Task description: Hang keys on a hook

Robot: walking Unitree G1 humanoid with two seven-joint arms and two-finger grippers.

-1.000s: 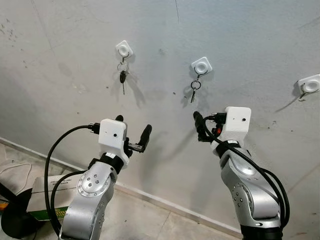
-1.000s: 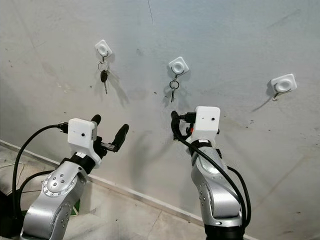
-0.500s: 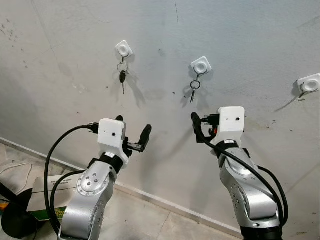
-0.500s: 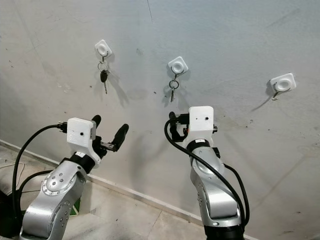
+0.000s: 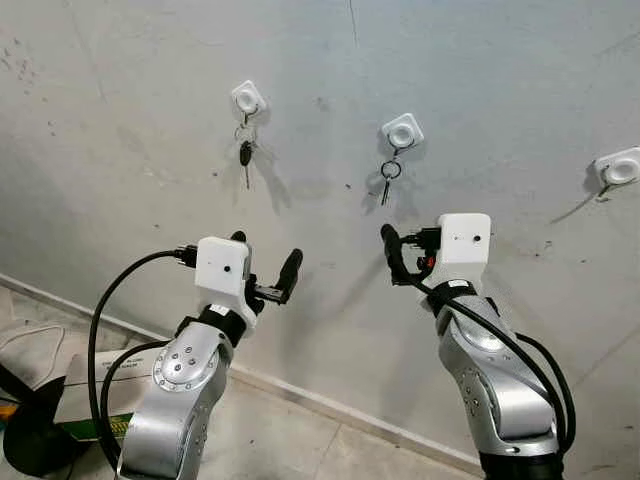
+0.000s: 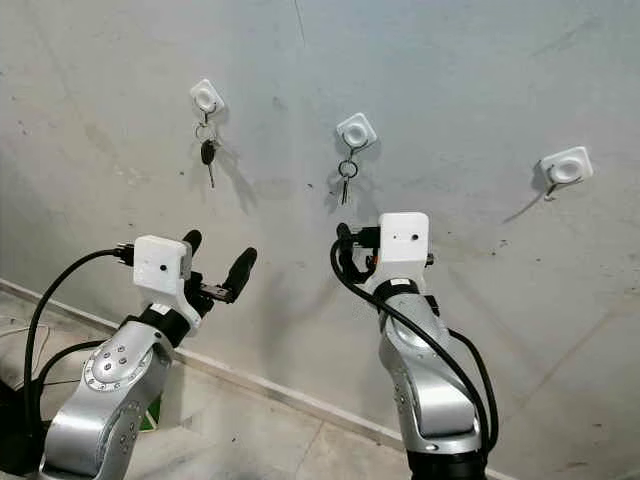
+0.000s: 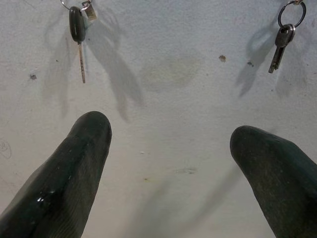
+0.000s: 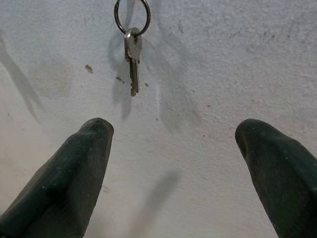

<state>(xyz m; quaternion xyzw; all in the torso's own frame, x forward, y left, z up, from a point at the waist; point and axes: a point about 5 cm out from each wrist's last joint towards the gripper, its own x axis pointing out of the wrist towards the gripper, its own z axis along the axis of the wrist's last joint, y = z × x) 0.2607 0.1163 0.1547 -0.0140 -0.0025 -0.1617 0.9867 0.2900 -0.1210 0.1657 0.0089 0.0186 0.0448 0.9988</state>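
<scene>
Three white hooks are fixed to the grey wall. From the left hook [image 5: 248, 98] hangs a black-headed key [image 5: 245, 154]. The middle hook [image 5: 402, 131] carries a silver key on a ring [image 5: 388, 177], also seen in the right wrist view as the silver key [image 8: 132, 62]. Nothing hangs from the right hook [image 5: 620, 169]. My right gripper [image 8: 173, 163] is open and empty, just below the silver key and a little off the wall. My left gripper [image 5: 265, 262] is open and empty too, below the black-headed key [image 7: 77, 29].
A pale skirting strip [image 5: 330, 405] runs along the foot of the wall. On the floor at the lower left lie a cardboard box [image 5: 80, 395], a black round object [image 5: 30, 435] and a white cable [image 5: 25, 340].
My right gripper has shifted slightly to the left below the middle hook. The left arm and both keys have stayed still.
</scene>
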